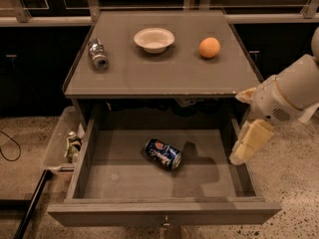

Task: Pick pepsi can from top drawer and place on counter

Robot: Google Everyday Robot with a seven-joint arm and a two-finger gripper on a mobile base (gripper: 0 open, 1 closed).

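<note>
Gripper (240,156) at the right of the scene, cream-coloured, hanging from a bulky white wrist and pointing down and slightly left. Tip level with the right wall of the drawer (159,212), over it or just outside it (hard to say which). Spread wide open. Nothing visibly held, nothing visibly touched.

Left of the gripper and well apart from it, the pepsi can (163,154) on the drawer floor. On its side, roughly mid-floor, angled so one silver end faces the front right and the round logo faces up. Apart from every wall. A soft shadow on the floor to its right.

Drawer pulled fully out towards the camera, grey, shallow, with a flat front panel and a small knob at the middle of the lower edge. No other object seen on its floor.

Above and behind, the counter (164,76) – a flat grey top, wider than the drawer. On it, three things in a loose row near the back: a silver can (97,54) on its side at the left, a white bowl (154,39) upright in the middle, an orange (209,47) at the right. All three apart from one another.

Just beside the drawer's left wall, a clear bin (56,151) with a few small items inside, too small to name. Further left, a thin dark cable (10,151) on the speckled floor (294,183), and a dark bar (31,203) slanting towards the lower left corner
</note>
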